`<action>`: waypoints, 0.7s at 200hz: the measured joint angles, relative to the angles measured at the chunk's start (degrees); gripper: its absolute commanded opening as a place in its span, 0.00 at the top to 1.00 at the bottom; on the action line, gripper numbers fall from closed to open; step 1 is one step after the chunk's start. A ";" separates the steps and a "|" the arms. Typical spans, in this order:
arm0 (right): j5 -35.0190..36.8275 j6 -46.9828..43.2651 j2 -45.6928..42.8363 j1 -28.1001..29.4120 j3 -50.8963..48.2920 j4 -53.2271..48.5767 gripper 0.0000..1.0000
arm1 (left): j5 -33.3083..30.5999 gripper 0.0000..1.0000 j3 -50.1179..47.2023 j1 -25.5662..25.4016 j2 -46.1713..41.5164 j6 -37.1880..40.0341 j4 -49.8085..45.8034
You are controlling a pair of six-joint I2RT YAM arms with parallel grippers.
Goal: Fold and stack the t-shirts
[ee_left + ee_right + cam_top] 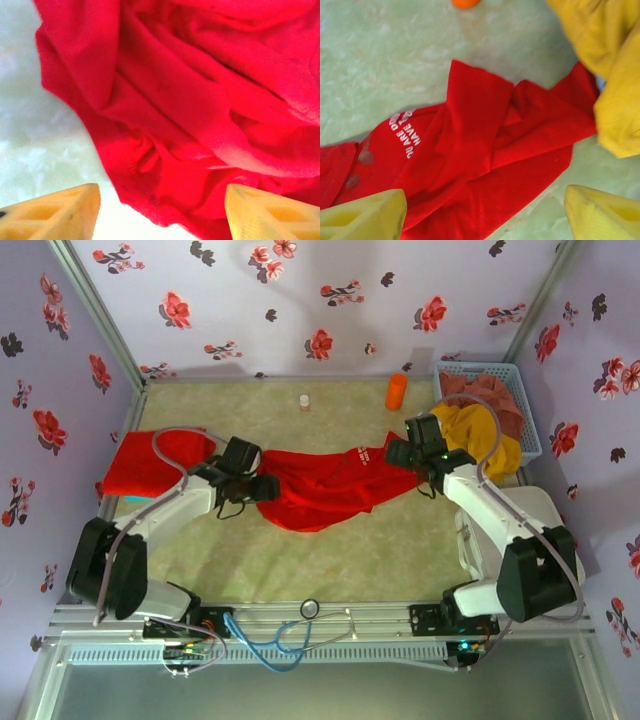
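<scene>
Lettered red t-shirt (pixel 330 485) is lying crumpled in the middle of the table (pixel 350 560), left gripper (pixel 161 195) hanging jaws apart at its bunched edge, right gripper (pixel 485 200) hovering wide above its other end, each probably needing one outer corner, then spreading taut.

White arms (pixel 170 508), black joints (pixel 535 585) — yellow fingers (pixel 50 212) with moulded recesses

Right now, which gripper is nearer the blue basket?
Right. The right gripper sits at the right end of the red t-shirt, just left of the blue basket. The left gripper is at the shirt's opposite end, much farther away.
</scene>
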 measured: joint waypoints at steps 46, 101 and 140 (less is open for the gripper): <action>-6.95 2.62 8.07 -3.85 -0.09 0.22 0.12 | -0.04 0.30 17.49 -2.47 12.11 7.56 -1.95; -10.45 4.61 21.57 -6.23 4.66 0.85 0.33 | -0.57 0.29 35.26 -7.61 28.59 10.91 -4.26; -11.06 5.57 25.20 -6.19 6.23 2.43 0.46 | -2.58 0.30 41.24 -11.10 38.25 10.56 -6.51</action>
